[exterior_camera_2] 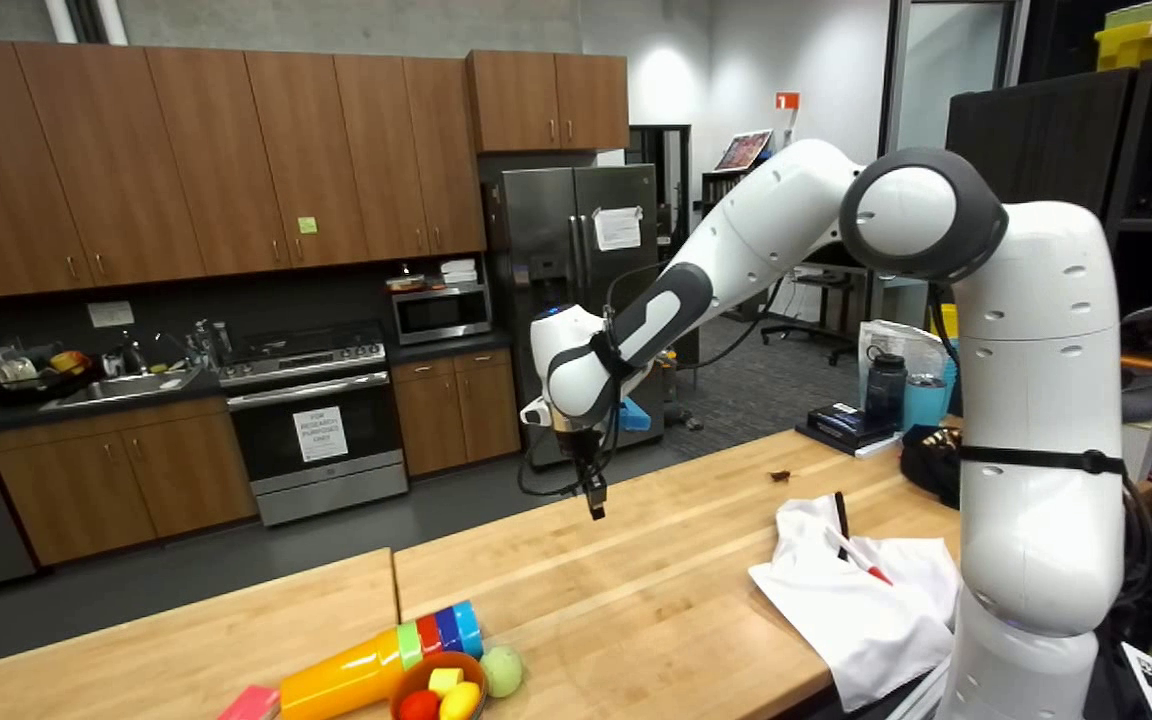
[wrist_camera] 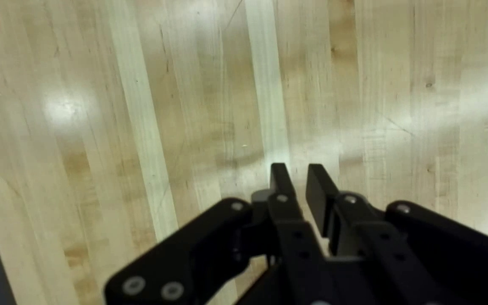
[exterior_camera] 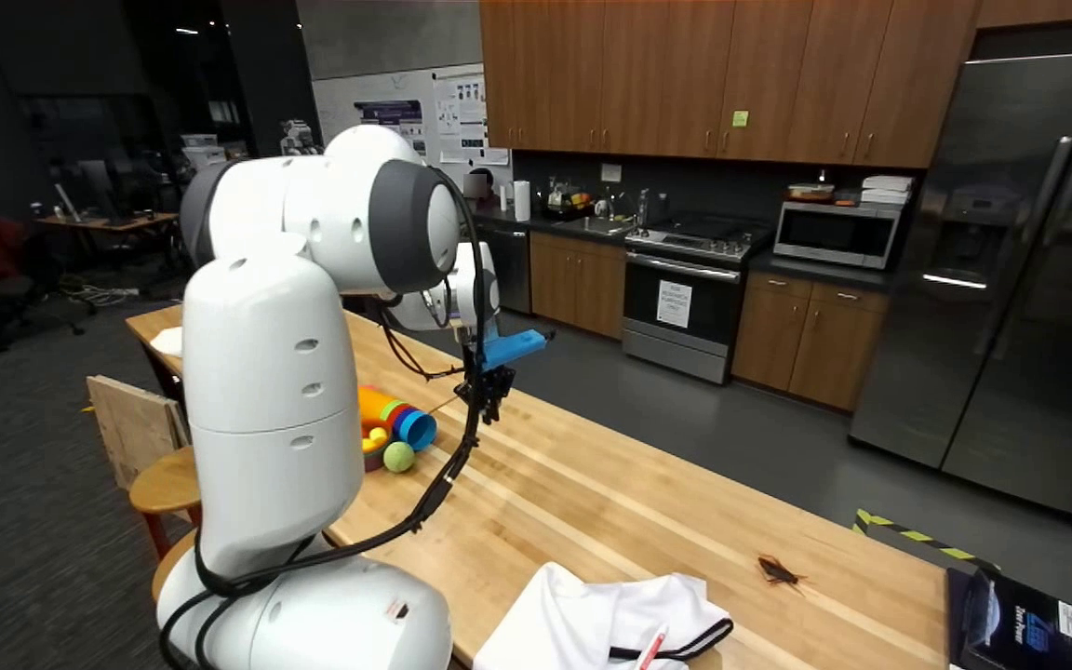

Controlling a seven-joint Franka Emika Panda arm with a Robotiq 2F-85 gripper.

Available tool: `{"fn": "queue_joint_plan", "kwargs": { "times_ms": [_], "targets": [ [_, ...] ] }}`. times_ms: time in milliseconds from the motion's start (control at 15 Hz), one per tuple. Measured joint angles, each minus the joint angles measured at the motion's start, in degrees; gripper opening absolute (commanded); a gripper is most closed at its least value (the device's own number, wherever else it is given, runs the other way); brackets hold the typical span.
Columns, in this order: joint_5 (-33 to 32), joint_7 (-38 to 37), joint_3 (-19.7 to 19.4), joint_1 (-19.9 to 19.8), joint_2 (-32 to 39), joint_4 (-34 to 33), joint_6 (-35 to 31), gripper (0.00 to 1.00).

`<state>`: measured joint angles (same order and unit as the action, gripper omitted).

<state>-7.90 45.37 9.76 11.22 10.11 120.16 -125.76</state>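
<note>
My black gripper (wrist_camera: 297,165) hangs above the wooden table (wrist_camera: 201,127), its fingers a narrow gap apart and only bare wood visible between them. In both exterior views the gripper (exterior_camera_2: 597,512) points down over the table's far side, touching nothing that I can make out. Nearest to it lie a row of coloured stacking cups (exterior_camera_2: 346,675), orange through green and red to blue, and a green ball (exterior_camera_2: 502,671). Beside these sits an orange-brown bowl (exterior_camera_2: 413,677) holding red and yellow pieces.
A white cloth (exterior_camera_2: 866,610) with a red-and-white pen (exterior_camera_2: 871,568) lies near the arm's base. A small brown insect-like object (exterior_camera: 780,570) rests farther along. At the table's end stand a black box (exterior_camera: 1029,623), a dark bottle (exterior_camera_2: 884,392) and a blue cup (exterior_camera_2: 924,402).
</note>
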Motion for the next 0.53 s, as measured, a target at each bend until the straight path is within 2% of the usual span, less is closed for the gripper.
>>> {"fn": "queue_joint_plan", "kwargs": {
  "times_ms": [333, 400, 467, 533],
  "targets": [
    [-0.28, 0.00, 0.06, -0.07, 2.13, -2.17, 0.61, 0.27],
    [-0.28, 0.00, 0.06, -0.04, 2.12, -2.28, 0.71, 0.52],
    [-0.28, 0.00, 0.07, -0.02, 2.13, -2.33, 0.77, 0.52],
    [-0.28, 0.00, 0.18, -0.07, 2.18, -2.34, 0.77, 0.56]
  ]
}}
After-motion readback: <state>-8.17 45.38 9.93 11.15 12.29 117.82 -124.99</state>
